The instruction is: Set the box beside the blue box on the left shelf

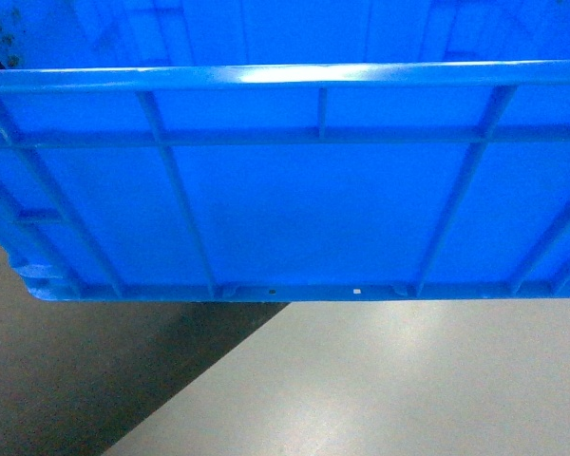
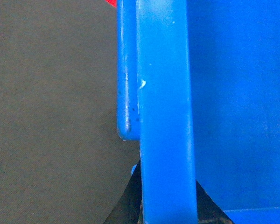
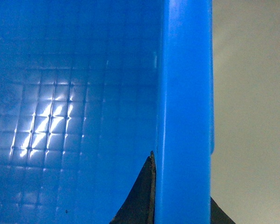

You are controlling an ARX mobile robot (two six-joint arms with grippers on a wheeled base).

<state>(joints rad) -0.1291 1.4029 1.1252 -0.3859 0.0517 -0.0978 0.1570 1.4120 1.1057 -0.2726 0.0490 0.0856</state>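
The box (image 1: 294,190), a large bright blue ribbed crate, fills the upper head view, held up off the floor with its near wall facing me. In the left wrist view its left rim (image 2: 165,116) runs up the frame, and my left gripper (image 2: 168,205) is shut on that rim, one dark finger on each side. In the right wrist view the right rim (image 3: 184,107) stands between the black fingers of my right gripper (image 3: 182,205), shut on it; the crate's gridded inside (image 3: 60,116) lies to the left. The left shelf and the other blue box are out of view.
Grey floor (image 1: 380,380) lies below the crate, with a dark shadow band (image 1: 85,370) at the lower left. A small red patch (image 2: 111,3) shows at the top of the left wrist view.
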